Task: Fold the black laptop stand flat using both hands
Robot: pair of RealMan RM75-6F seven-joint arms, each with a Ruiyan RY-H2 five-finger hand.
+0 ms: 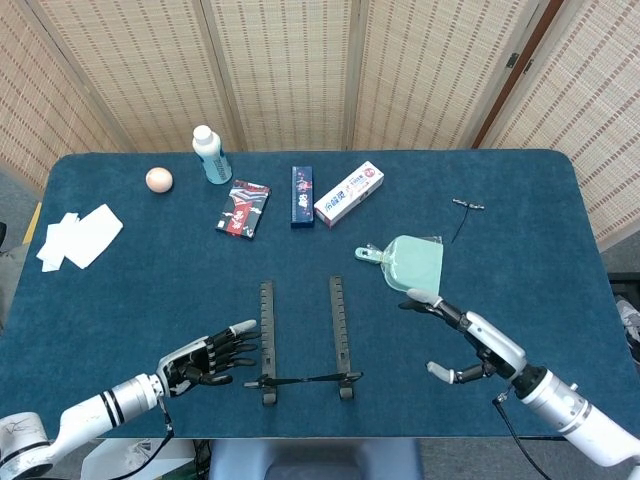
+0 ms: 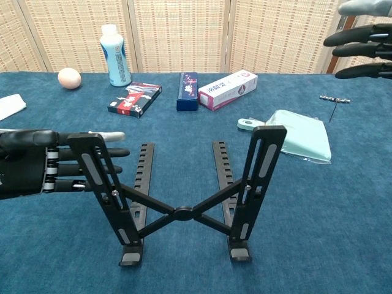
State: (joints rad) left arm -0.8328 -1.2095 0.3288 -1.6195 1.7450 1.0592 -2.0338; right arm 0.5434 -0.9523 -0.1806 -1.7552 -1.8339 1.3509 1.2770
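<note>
1. Because the laptop stand [image 2: 184,193] is built from thin black bars joined by a crossed scissor link, it is probably behaving as a light but rigid frame that slides on the cloth if pushed from one side only, so both hands are needing to press inward together.
2. Its two slotted uprights are offering the best hold, one for each hand, high up where leverage over the centre pivot looks greatest; the pivot and the crossing bars are looking like a pinch risk for fingers.
3. It is standing opened out near the front edge of the blue worktop [image 1: 520,250], with two notched rails lying flat and running away from the robot and small hooked feet at the near end.
4. The left hand [image 1: 207,358] is reaching in beside the left upright with its fingers stretched out and apart, holding nothing; whether they are touching the bar cannot be told.
5. The right hand [image 1: 462,343] is hovering well apart from the right upright, spread and empty.
6. A pale green dustpan [image 1: 412,262] is lying beyond the right hand.
</note>
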